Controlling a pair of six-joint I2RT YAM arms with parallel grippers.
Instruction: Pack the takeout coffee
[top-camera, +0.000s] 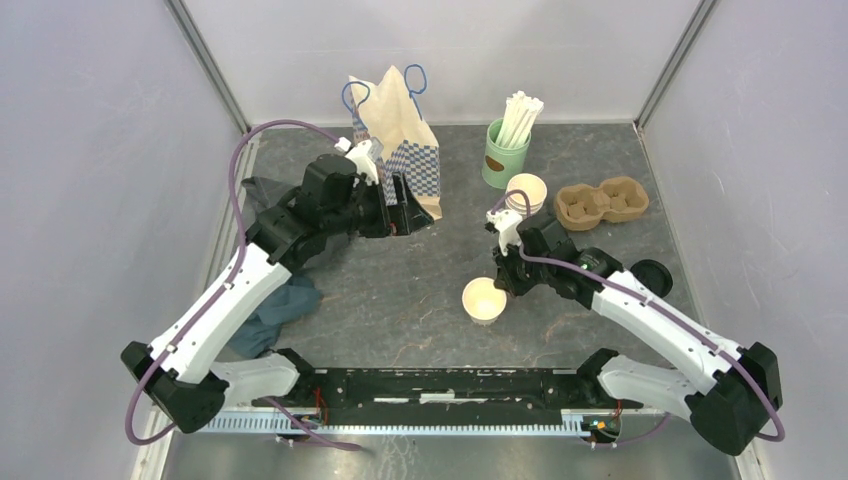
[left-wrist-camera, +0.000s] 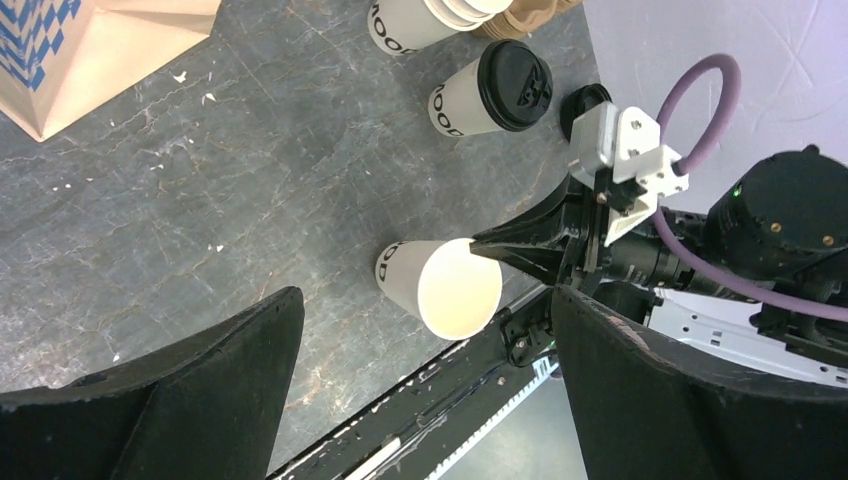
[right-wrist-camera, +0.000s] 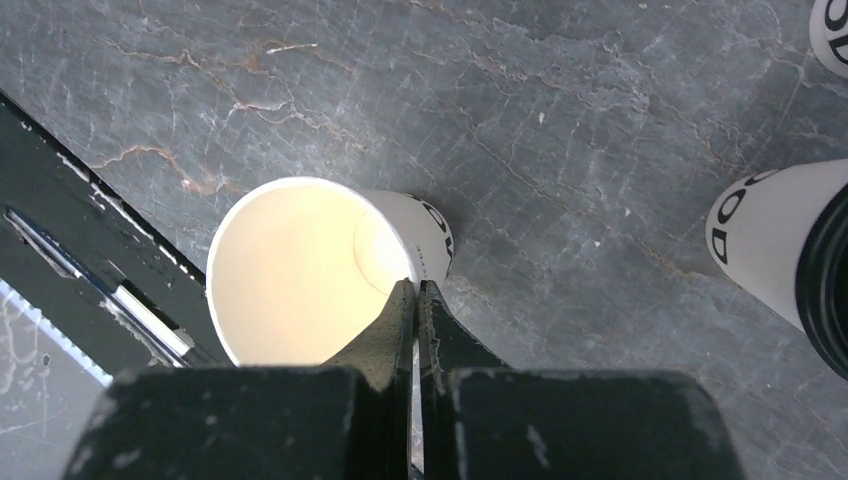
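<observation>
An open white paper cup (top-camera: 484, 300) with black print and no lid is near the table's front middle. My right gripper (right-wrist-camera: 418, 290) is shut on its rim, one finger inside and one outside the wall; the left wrist view shows the same pinch on the cup (left-wrist-camera: 440, 290). A lidded takeout coffee (left-wrist-camera: 490, 92) stands further right, also seen at the right wrist view's edge as a lidded cup (right-wrist-camera: 775, 240). My left gripper (top-camera: 400, 215) hovers open and holding nothing by the foot of the paper bag (top-camera: 400, 130).
A stack of white cups (top-camera: 527, 190), a green cup of straws (top-camera: 505, 150) and a brown pulp carrier (top-camera: 603, 202) stand at the back right. A black lid (top-camera: 652, 276) sits beside the right arm. A dark cloth (top-camera: 275, 310) lies under the left arm.
</observation>
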